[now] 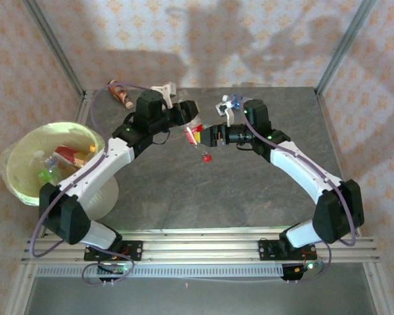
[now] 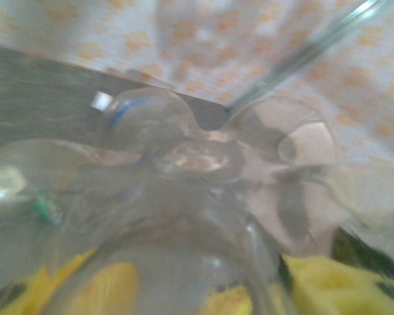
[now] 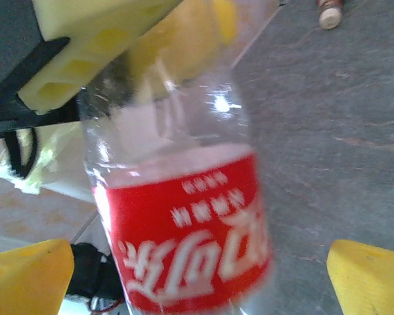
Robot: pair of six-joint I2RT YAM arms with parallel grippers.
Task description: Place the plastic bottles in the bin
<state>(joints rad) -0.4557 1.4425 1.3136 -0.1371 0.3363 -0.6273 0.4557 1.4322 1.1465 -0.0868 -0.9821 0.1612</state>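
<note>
A clear plastic bottle with a red label (image 1: 197, 138) (image 3: 187, 236) hangs in the air over the middle of the table, red cap downward. My left gripper (image 1: 192, 125) (image 2: 217, 289) is shut on its base end. In the left wrist view the bottle's clear bottom (image 2: 197, 164) looms between the yellow fingers (image 2: 111, 289). My right gripper (image 1: 210, 136) (image 3: 197, 275) is open around the label, its yellow fingertips (image 3: 371, 275) standing well clear on both sides. The pale yellow-green bin (image 1: 16, 177) stands at the far left with several bottles inside.
An orange-brown bottle (image 1: 120, 94) (image 3: 329, 13) lies near the back left corner of the grey table (image 1: 249, 197). A white-capped bottle (image 1: 231, 105) with a blue label lies at the back, beside the right arm's wrist. Patterned walls close off the back and sides.
</note>
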